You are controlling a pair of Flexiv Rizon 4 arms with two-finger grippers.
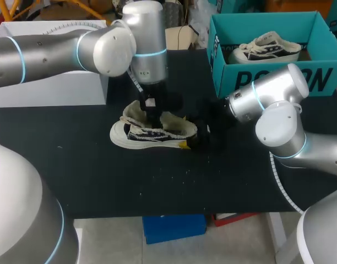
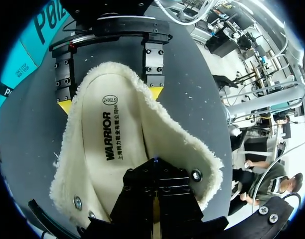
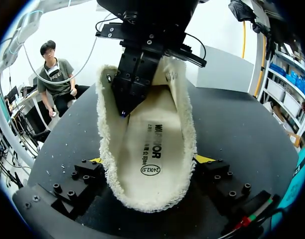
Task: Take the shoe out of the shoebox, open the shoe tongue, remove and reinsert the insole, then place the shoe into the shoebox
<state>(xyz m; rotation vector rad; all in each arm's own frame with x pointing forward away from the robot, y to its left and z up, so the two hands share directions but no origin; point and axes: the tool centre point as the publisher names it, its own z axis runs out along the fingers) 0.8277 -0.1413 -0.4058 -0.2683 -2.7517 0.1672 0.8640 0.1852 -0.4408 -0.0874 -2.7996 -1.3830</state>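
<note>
A low shoe (image 1: 152,132) with a dark upper, white sole and cream fleece lining lies on its sole in the middle of the black table. My left gripper (image 1: 152,113) points straight down into its mouth. Its dark fingers are shut (image 2: 155,162) and their tip rests on the printed insole (image 2: 110,134) near the side wall. My right gripper (image 3: 150,160) straddles the heel, one yellow fingertip (image 3: 205,159) against each side of the fleece collar, holding the shoe (image 3: 152,164). The teal shoebox (image 1: 267,77) stands at the back right.
A second matching shoe (image 1: 265,48) lies inside the shoebox. A white box (image 1: 47,82) stands at the back left, behind my left arm. Bare black tabletop (image 1: 157,181) stretches from the shoe to the front edge.
</note>
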